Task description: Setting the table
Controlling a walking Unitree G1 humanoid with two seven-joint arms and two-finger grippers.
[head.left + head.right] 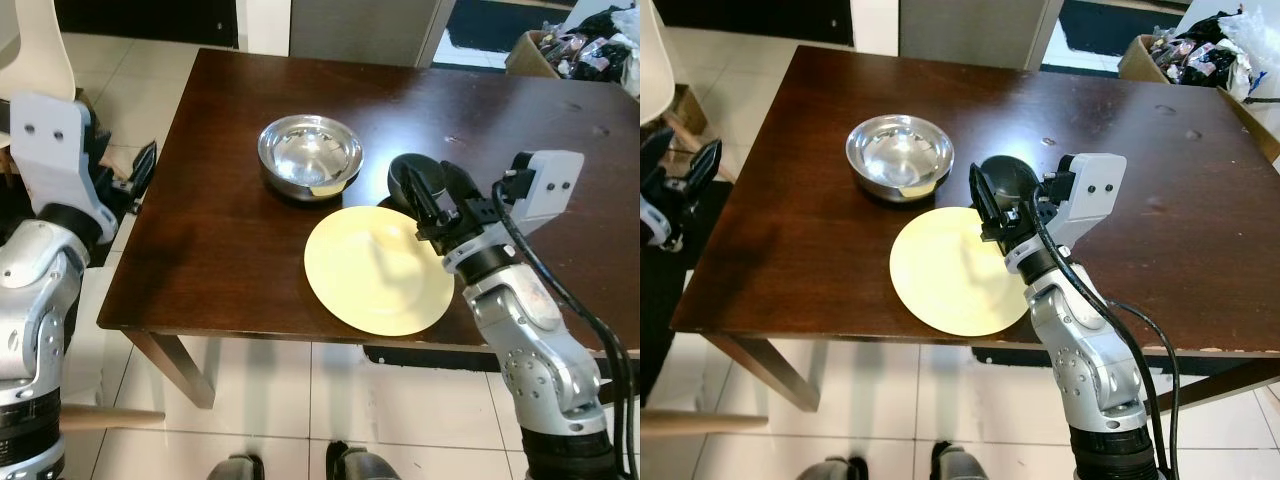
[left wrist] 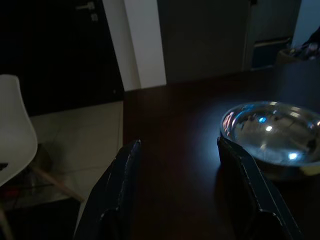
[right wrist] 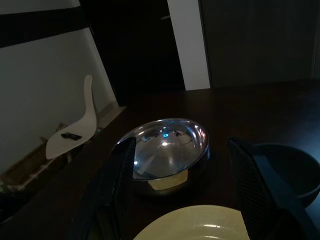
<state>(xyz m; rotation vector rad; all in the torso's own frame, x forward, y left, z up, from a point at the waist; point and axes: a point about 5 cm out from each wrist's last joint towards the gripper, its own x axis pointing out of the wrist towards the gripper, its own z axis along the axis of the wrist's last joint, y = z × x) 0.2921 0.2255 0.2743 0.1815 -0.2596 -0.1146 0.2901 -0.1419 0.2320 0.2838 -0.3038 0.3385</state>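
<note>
right eye view: right gripper (image 1: 985,206) partly hides dark bowl (image 1: 1008,176).

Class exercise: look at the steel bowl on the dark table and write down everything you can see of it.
The steel bowl is round, shiny and mirror-like, of polished metal, with a rolled rim and curved sides. It stands upright and looks empty, reflecting light inside. A small pale yellow patch, perhaps a sticker, shows on its near side. It rests on the dark wooden table, toward the far middle, just behind the yellow plate and left of a dark bowl. The right claw is nearby, not touching it.
</note>
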